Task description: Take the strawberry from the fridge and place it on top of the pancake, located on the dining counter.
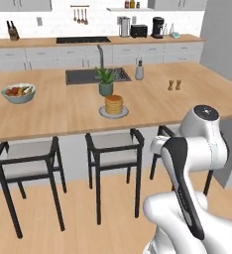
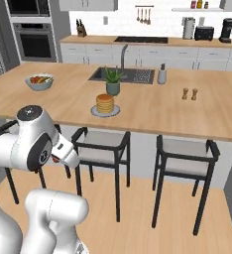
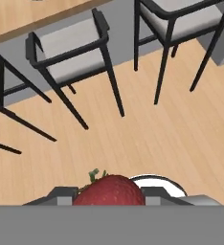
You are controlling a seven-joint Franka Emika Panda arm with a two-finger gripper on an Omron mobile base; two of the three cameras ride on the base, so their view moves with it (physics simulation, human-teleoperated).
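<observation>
The gripper (image 3: 109,201) grips the strawberry (image 3: 110,190); the bowl (image 1: 19,94) apparently holds mixed fruit.

The pancake (image 1: 113,104) is being flanked closely by a potted plant (image 1: 106,82) just behind it, with the sink (image 1: 83,76) beyond that. Bare dining counter (image 1: 53,114) is being left open in front of the pancake and to both sides. A fruit bowl (image 1: 19,93) and two small shakers (image 1: 174,85) are being kept well apart from it. Below the counter edge nearest the pancake, approach is being obstructed by black-framed stools (image 1: 114,149).
</observation>
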